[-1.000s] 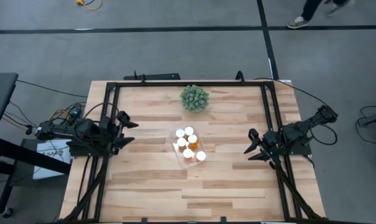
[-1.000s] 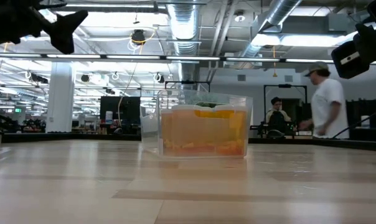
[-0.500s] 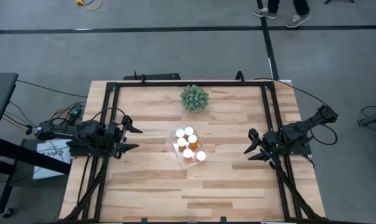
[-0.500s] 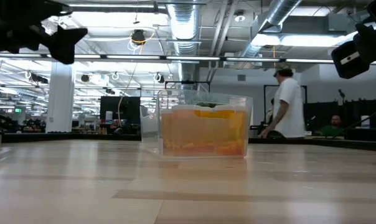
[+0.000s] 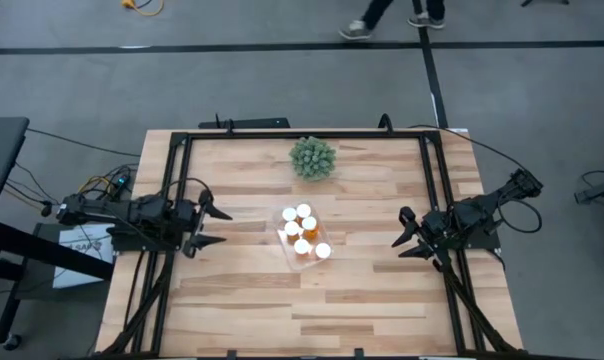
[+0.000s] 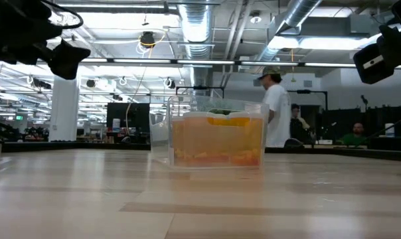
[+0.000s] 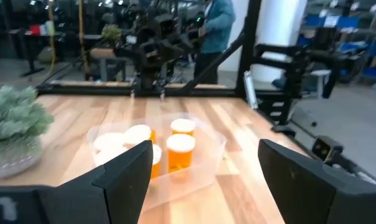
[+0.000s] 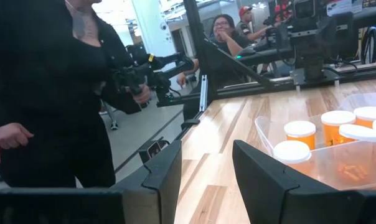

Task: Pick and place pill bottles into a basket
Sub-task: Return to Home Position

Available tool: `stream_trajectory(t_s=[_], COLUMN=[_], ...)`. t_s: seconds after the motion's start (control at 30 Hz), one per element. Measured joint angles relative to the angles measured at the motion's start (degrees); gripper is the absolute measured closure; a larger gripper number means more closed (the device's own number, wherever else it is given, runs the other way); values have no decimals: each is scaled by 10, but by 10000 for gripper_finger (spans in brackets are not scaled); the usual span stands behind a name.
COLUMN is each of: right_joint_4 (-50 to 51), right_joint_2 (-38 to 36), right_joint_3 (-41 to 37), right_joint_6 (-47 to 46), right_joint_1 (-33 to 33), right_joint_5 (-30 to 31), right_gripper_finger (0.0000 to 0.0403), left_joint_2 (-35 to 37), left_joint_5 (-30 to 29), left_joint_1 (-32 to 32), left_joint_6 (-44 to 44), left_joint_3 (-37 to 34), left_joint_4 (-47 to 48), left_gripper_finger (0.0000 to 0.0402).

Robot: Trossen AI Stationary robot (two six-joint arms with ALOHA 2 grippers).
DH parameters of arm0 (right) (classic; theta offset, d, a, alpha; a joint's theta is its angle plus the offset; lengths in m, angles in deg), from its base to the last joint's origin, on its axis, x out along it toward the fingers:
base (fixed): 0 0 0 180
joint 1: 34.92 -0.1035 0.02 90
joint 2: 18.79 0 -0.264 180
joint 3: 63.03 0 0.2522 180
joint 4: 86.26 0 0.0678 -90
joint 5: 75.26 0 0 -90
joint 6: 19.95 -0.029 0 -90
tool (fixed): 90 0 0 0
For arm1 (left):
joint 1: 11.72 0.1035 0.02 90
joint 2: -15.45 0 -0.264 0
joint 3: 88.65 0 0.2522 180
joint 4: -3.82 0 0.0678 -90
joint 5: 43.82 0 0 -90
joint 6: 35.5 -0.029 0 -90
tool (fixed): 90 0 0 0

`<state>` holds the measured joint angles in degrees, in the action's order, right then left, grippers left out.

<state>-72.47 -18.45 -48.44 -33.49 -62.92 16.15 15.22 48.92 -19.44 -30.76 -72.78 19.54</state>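
Clear plastic bin (image 6: 180,109) at mid-counter (image 5: 242,300) holds all 6 bottles (image 5: 302,245). The left arm (image 5: 142,215) and right arm (image 5: 462,225) sit at opposite sides, jaws wide and empty. Draw each arm outward and high, never sweeping across the bin.

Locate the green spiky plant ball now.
In the high view the green spiky plant ball sits near the top edge of the wooden table, about midway across, just up-picture from the clear plastic bin holding the white-capped orange pill bottles.
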Motion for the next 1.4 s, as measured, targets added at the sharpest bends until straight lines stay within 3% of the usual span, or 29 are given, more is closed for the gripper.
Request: stream_trajectory(t_s=[0.23,1.4], right_joint_4=[0,0], right_joint_2=[0,0], right_joint_3=[0,0], right_joint_6=[0,0], right_joint_1=[0,0], right_joint_5=[0,0], right_gripper_finger=[267,267], left_joint_2=[0,0], left_joint_5=[-47,-46], left_joint_1=[0,0], left_joint_6=[31,34], left_joint_3=[7,7], left_joint_4=[26,29], left_gripper_finger=[120,120])
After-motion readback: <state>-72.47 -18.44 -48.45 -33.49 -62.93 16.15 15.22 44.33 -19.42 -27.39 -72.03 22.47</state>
